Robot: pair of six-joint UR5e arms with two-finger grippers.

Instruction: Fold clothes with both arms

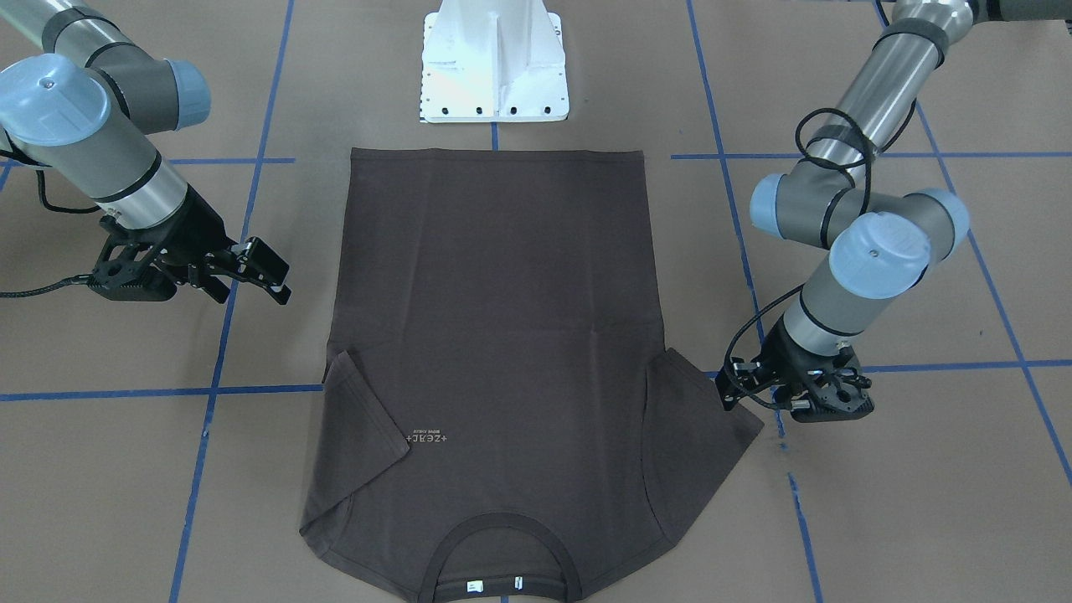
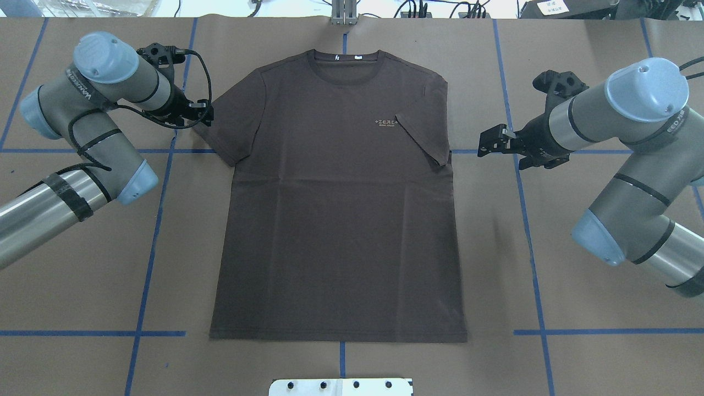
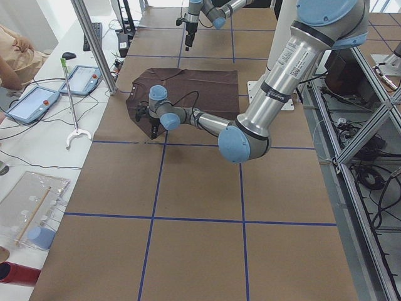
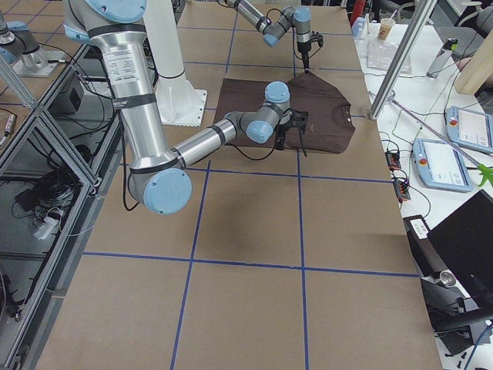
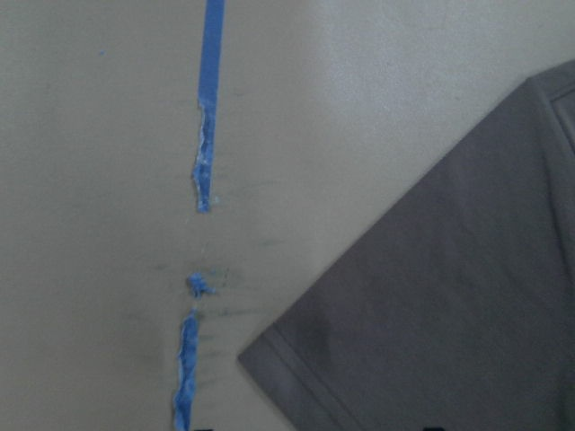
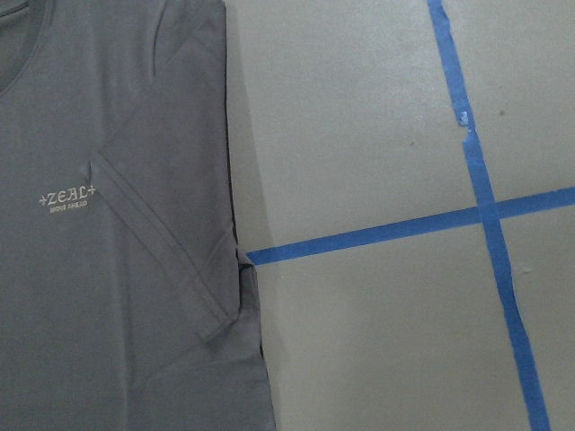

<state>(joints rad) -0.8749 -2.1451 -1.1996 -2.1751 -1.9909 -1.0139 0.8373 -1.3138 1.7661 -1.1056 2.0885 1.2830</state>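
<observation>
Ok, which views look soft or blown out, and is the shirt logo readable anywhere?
Left wrist view: soft, the T-shirt sleeve and blue tape look fuzzy. Right wrist view: sharper, the chest logo reads clearly. Front-facing view: glare washes out the white pedestal.

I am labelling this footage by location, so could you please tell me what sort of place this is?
Most likely a robotics lab: the left arm and right arm flank a brown T-shirt on a table gridded with blue tape, and touchscreen pendants lie on the side bench.
</observation>
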